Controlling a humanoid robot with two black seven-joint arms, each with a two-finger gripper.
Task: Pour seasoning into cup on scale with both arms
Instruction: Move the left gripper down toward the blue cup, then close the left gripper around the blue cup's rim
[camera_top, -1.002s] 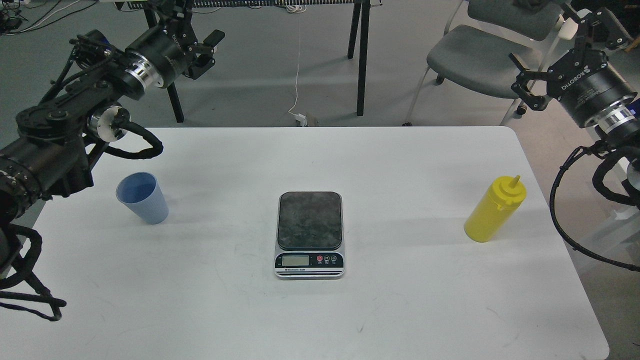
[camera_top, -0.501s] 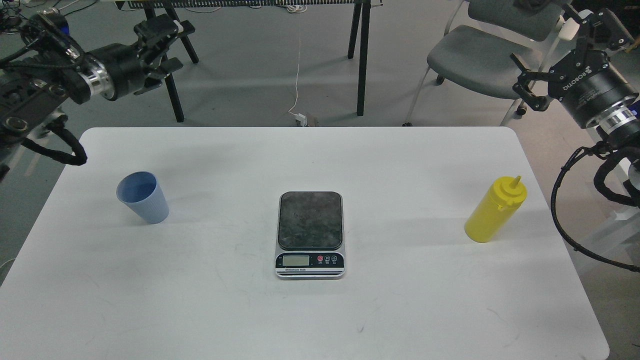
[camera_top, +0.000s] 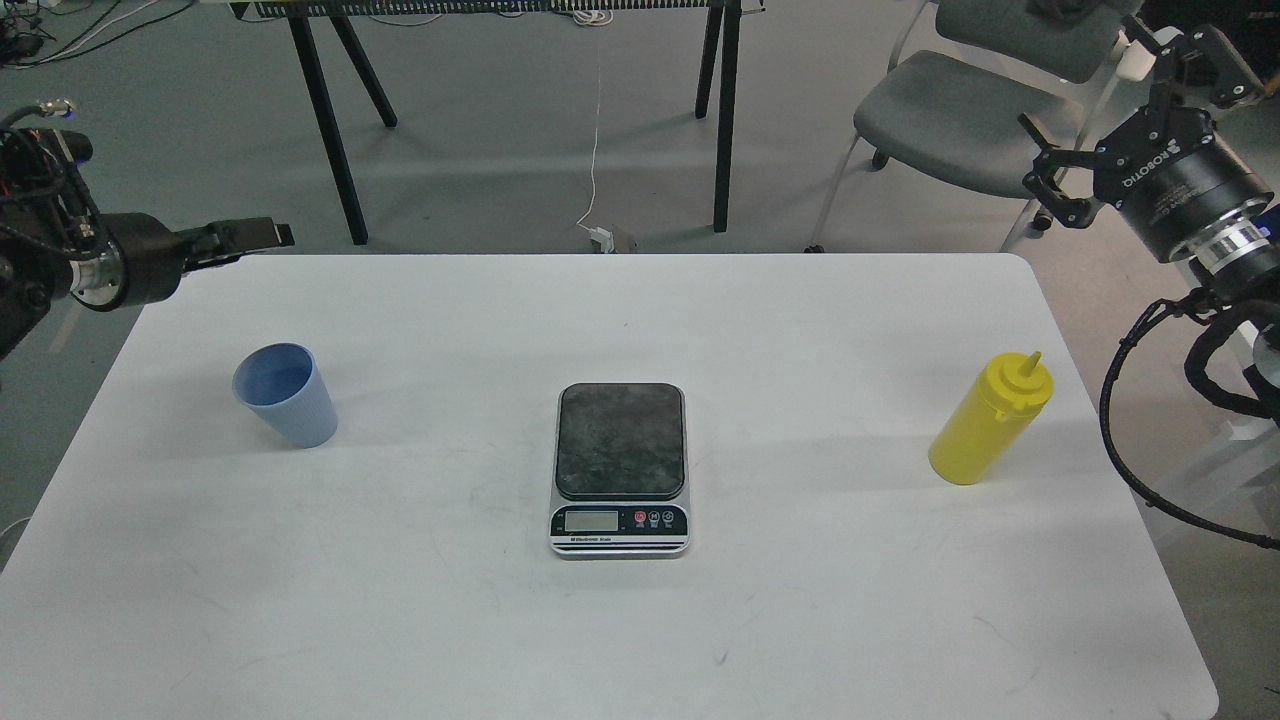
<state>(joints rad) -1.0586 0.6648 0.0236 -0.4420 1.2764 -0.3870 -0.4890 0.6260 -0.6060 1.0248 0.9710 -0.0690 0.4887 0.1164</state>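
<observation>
The light-blue ribbed cup (camera_top: 286, 396) stands upright on the white table (camera_top: 820, 320) at the left. The scale (camera_top: 620, 467) lies in the middle with nothing on its dark plate. The yellow seasoning bottle (camera_top: 992, 421) stands upright at the right, cap on. My left gripper (camera_top: 250, 238) is low at the table's far left corner, behind the cup. It is seen edge-on, so its fingers cannot be told apart. My right gripper (camera_top: 1092, 85) is raised beyond the table's far right corner, above and behind the bottle, with its fingers spread and empty.
A grey chair (camera_top: 960, 115) stands behind the table's right corner, close to my right gripper. Black legs (camera_top: 722, 120) of another table and a white cable (camera_top: 596, 150) are on the floor behind.
My left arm has swung left and down, from high over the far left to low at the table's far left corner. The right arm, cup, scale and bottle have barely moved.
</observation>
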